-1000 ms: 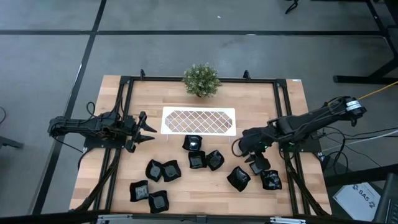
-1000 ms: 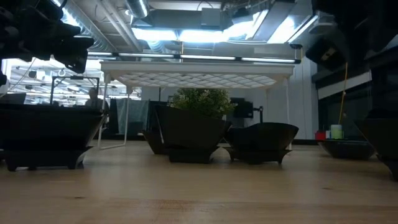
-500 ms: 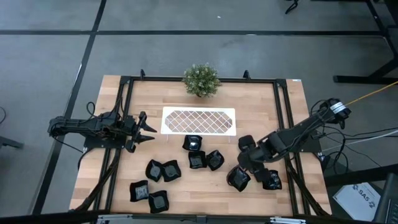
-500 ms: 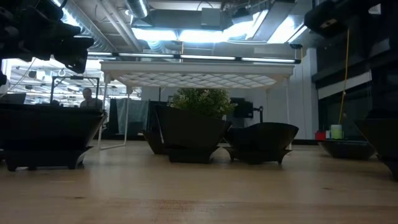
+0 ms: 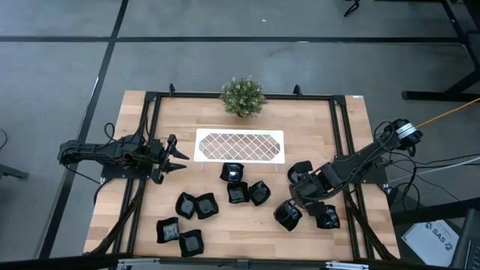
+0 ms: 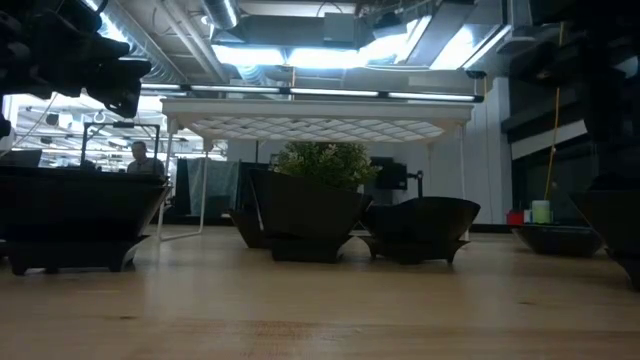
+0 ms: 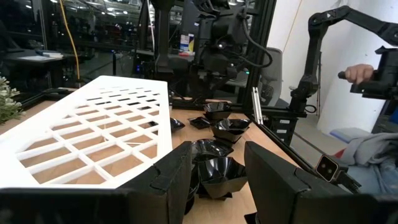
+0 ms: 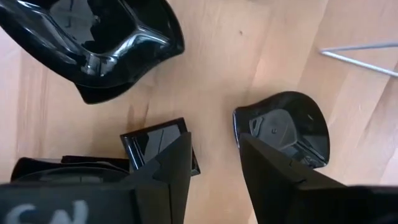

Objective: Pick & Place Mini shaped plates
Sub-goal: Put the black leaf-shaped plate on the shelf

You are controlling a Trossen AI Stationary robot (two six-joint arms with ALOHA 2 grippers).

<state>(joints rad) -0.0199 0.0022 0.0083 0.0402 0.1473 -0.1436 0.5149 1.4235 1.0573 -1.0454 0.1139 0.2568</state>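
plates (image 5: 287, 215): glossy, light, slippery, likely brittle; grip a raised rim | right gripper (image 5: 300, 196) jaws part-open, empty, above them | left gripper (image 5: 178, 154) jaws part-open, empty

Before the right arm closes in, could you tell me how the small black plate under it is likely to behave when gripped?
The mini plate beneath the right pincer looks moulded and keeps its shape, so probably stiff. Its glossy surface reflects light, so it may slip between the fingers. It seems thin-walled and small, so likely light, and a push may slide it across the smooth wooden table rather than tip it.
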